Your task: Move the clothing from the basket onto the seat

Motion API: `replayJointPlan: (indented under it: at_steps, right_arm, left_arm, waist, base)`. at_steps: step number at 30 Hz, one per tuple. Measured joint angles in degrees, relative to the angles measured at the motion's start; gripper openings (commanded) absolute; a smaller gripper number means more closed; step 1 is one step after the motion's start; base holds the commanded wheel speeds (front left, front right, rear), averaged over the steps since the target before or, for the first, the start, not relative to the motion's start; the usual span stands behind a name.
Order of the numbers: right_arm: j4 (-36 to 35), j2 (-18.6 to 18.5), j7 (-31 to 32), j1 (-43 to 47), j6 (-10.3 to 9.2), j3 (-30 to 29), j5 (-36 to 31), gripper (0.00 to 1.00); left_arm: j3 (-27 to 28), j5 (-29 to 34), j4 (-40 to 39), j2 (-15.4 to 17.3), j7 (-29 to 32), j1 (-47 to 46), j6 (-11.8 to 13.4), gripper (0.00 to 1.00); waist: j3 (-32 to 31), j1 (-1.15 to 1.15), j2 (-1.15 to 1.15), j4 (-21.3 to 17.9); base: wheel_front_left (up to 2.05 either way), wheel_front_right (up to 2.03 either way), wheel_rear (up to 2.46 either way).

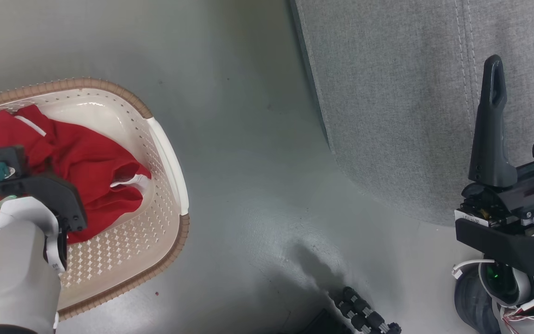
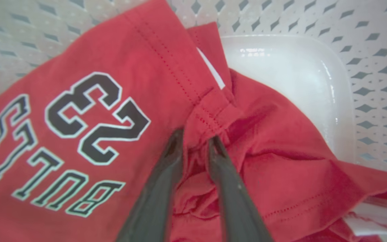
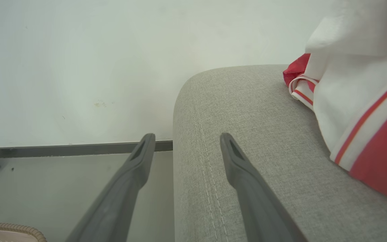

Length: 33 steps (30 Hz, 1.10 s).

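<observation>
Crumpled red clothing (image 1: 86, 162) is contained in the basket (image 1: 169, 153) — "23" print seen upside down; a fold is pinched by the left gripper (image 2: 196, 137), the right gripper (image 1: 521, 53) is held spread.

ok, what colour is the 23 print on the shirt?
Black 23 print with white outline, on red clothing; best in left wrist view.

Place: we take it for a home living room.
Sofa (image 1: 410, 93): grey, upholstered.
Beside the sofa: laundry basket (image 1: 167, 148) of red clothing (image 1: 91, 162) on bare floor (image 1: 248, 185).
Behind the sofa: white wall (image 3: 79, 67).
</observation>
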Motion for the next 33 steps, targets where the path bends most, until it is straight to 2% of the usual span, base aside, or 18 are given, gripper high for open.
replayJointPlan:
  at_steps: [7,14,20,24,33]
  right_arm:
    - [0.18,0.05,-0.45,-0.42,0.14,0.22,-0.01,1.00]
    - [1.80,0.63,-0.52,-2.83,1.52,1.48,-0.01,1.00]
    - [4.85,0.55,-0.96,-3.62,2.34,1.59,-0.09,1.00]
    - [6.75,0.44,-0.97,-3.64,2.83,2.05,-0.20,1.00]
    - [11.24,-0.30,-1.01,-3.55,3.81,2.66,-1.19,1.00]
  left_arm:
    - [0.12,0.08,2.68,-0.48,0.05,-0.64,0.00,0.00]
    - [1.67,-0.29,3.99,-1.47,-2.21,-0.71,0.01,0.00]
    - [1.53,-0.60,4.50,-5.16,-5.92,-0.09,0.01,0.00]
    - [1.41,-0.70,4.58,-6.23,-8.49,0.63,-0.18,0.00]
    - [0.75,-0.81,4.85,-9.46,-11.13,3.83,-2.61,0.00]
  waist:
    - [-0.12,0.00,0.00,0.17]
    - [-1.11,-0.01,-0.01,0.07]
    - [-3.02,-0.01,-0.01,0.75]
    - [-4.93,-0.01,-0.01,1.61]
    - [-10.34,-0.01,-0.01,4.11]
  base:
    - [0.00,0.00,0.00]
    - [0.00,0.00,0.00]
    - [0.00,0.00,0.00]
    - [0.00,0.00,0.00]
    - [0.00,0.00,0.00]
